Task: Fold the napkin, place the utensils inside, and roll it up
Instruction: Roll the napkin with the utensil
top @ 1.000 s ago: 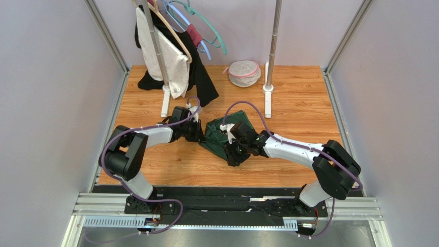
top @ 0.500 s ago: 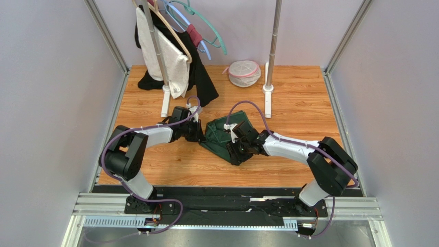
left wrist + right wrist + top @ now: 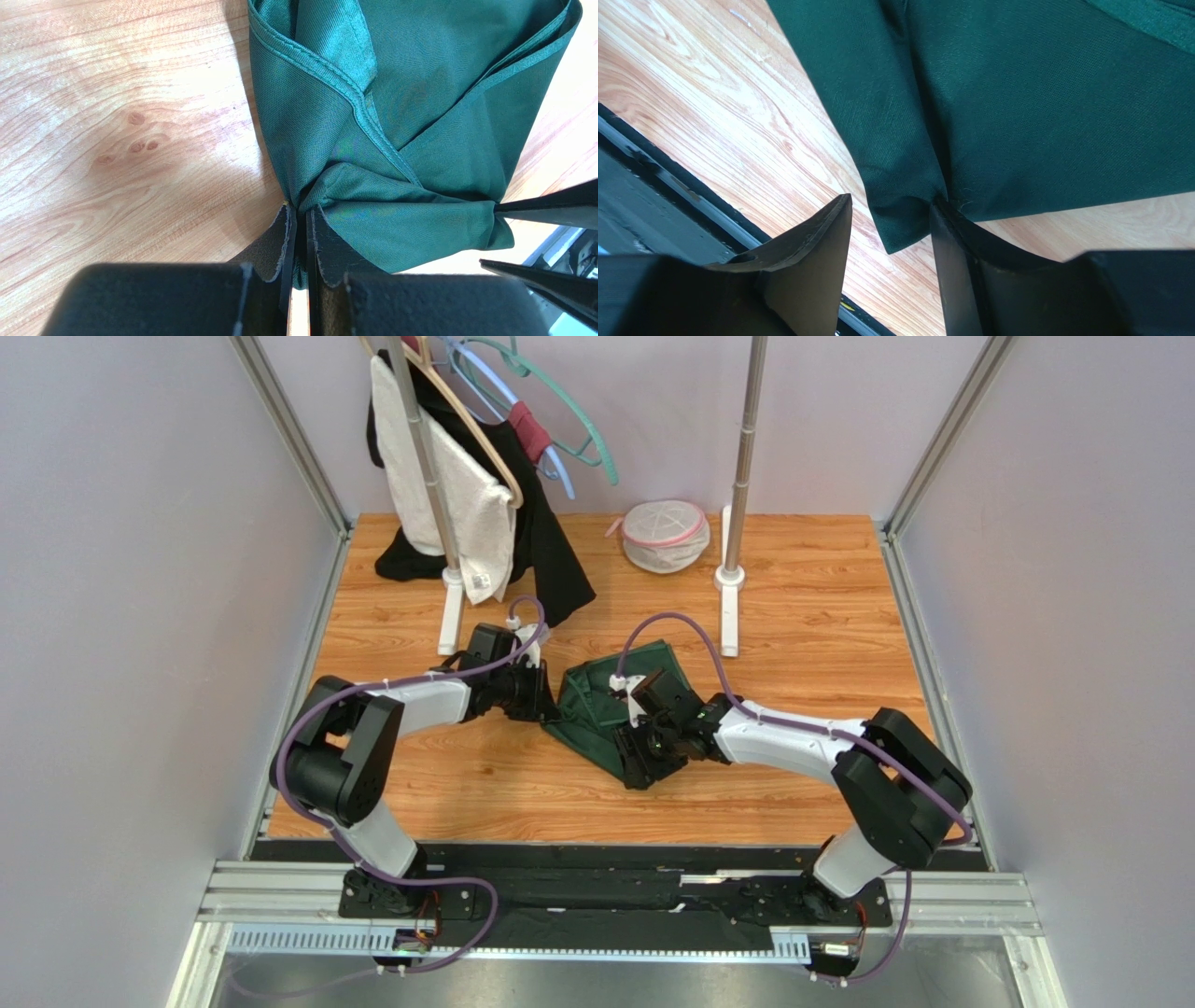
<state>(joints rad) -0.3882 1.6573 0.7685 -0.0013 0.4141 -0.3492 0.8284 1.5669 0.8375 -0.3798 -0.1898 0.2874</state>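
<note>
Napkin (image 3: 606, 703): dark green cloth, bunched and partly folded over itself, lying on the wooden table (image 3: 800, 630) at about its middle, between the two arms. In the left wrist view the napkin (image 3: 393, 126) shows a stitched hem running diagonally and several overlapping layers. The folds gather to a point at the near edge.

Left gripper (image 3: 544, 703): at the napkin's left edge. In the wrist view the left gripper (image 3: 300, 217) has its fingers (image 3: 277, 241) pressed together with the gathered green fabric clamped between them.

Right gripper (image 3: 634, 756): at the napkin's near corner, low to the table. In its own wrist view the right gripper (image 3: 891, 203) has jaws apart. A corner of the napkin (image 3: 1032, 105) hangs down into the gap, and the right-hand finger touches the cloth while the other stands clear of it. Two dark tapered shapes at the right margin of the left wrist view are probably these fingers, the upper one meeting the napkin's corner; the view is too cropped to confirm.

Surroundings: at the far side, a rack pole (image 3: 428, 462) carrying a white cloth (image 3: 456, 490), a black garment (image 3: 554, 560) and teal hangers (image 3: 561, 406). A second pole (image 3: 744, 448) stands to its right, with a pale mesh pouch (image 3: 665, 534) beside its base. All are well apart from the napkin.
</note>
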